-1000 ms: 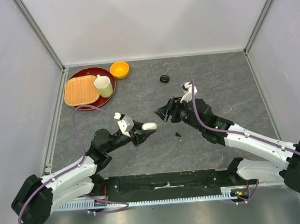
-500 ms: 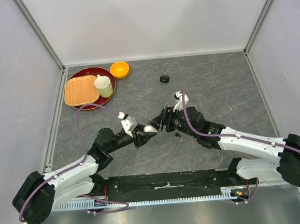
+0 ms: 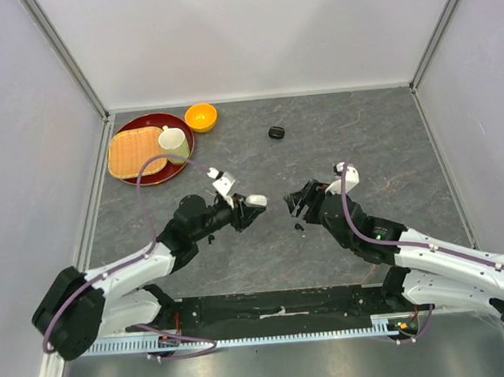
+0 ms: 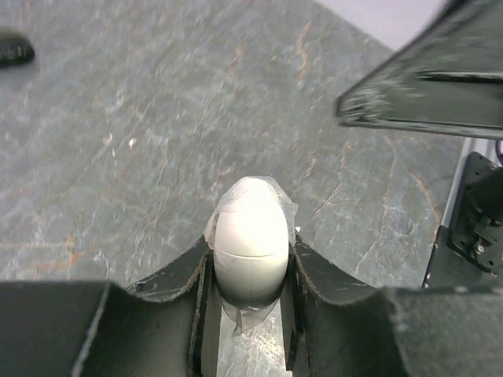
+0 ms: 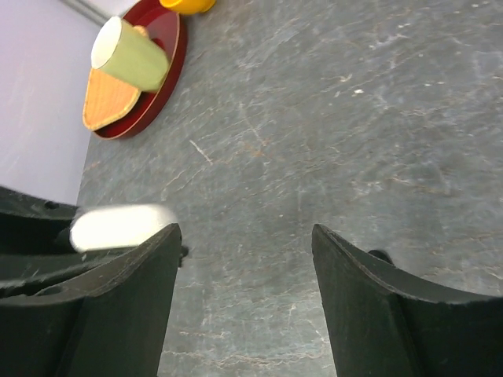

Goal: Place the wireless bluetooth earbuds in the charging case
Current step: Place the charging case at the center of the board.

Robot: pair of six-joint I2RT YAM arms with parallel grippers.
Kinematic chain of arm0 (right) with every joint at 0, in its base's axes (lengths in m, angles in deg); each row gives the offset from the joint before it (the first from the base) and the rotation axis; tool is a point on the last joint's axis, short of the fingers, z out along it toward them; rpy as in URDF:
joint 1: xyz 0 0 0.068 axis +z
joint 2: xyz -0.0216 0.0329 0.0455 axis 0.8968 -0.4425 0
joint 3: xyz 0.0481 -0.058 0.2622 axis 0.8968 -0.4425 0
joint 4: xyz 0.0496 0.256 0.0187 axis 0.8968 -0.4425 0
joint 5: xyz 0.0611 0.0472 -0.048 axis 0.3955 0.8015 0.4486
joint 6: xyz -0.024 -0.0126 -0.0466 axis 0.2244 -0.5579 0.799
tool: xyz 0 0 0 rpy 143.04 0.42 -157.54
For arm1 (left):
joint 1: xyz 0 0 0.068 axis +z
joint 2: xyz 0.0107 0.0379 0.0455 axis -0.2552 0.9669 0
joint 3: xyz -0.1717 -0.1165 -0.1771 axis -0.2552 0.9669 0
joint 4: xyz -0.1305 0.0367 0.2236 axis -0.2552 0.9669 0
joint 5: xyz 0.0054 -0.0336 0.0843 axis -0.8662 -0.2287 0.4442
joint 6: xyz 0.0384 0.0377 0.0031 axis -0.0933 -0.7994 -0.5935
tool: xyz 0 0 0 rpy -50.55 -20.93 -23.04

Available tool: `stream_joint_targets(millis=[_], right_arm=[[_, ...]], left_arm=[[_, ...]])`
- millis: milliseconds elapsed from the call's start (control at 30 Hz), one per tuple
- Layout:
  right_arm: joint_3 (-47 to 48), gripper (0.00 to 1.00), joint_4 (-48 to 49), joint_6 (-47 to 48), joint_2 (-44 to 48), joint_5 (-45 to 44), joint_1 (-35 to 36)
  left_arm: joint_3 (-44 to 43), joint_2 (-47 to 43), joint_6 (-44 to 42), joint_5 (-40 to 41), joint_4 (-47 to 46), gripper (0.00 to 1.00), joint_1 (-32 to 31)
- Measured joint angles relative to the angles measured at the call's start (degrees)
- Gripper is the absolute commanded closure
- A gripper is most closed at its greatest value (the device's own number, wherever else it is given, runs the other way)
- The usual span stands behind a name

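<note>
My left gripper [image 3: 255,202] is shut on a white pebble-shaped charging case [image 3: 252,201] and holds it above the table. In the left wrist view the case [image 4: 250,236] sits between the two fingers, lid seam showing, with clear film around it. My right gripper [image 3: 299,200] is open and empty, a short way to the right of the case. Through its wrist view the gripper [image 5: 244,236] faces the blurred white case [image 5: 118,226] at the left. A tiny black earbud [image 3: 299,227] lies on the table under the right gripper. No white earbuds are in view.
A black case [image 3: 276,132] lies at the back centre, also in the left wrist view [image 4: 12,49]. A red tray [image 3: 146,175] at the back left holds a woven mat [image 3: 136,152] and a green cup [image 3: 173,144]. An orange bowl [image 3: 200,117] sits beside it.
The two grippers had met at the white case half a second ago. Now the right gripper has drawn back to the right, open. The left gripper has moved the case down and away.
</note>
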Motion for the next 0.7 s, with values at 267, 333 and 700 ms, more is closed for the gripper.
stream_joint_targets(millis=[267, 333, 700], right_arm=[[-3.13, 0.26, -3.61, -3.61, 2.45, -2.73, 0.02], [-3.13, 0.26, -3.89, -3.91, 2.45, -2.69, 0.02], [-3.13, 0.25, -4.39, -1.90, 1.84, -1.90, 0.02]], left_arm=[[-10.23, 16.85, 5.31, 2.47, 10.14, 0.98, 1.29], [-11.65, 19.76, 6.80, 2.54, 11.41, 0.98, 1.55], [-12.68, 28.63, 15.56, 3.96, 11.78, 0.97, 7.30]])
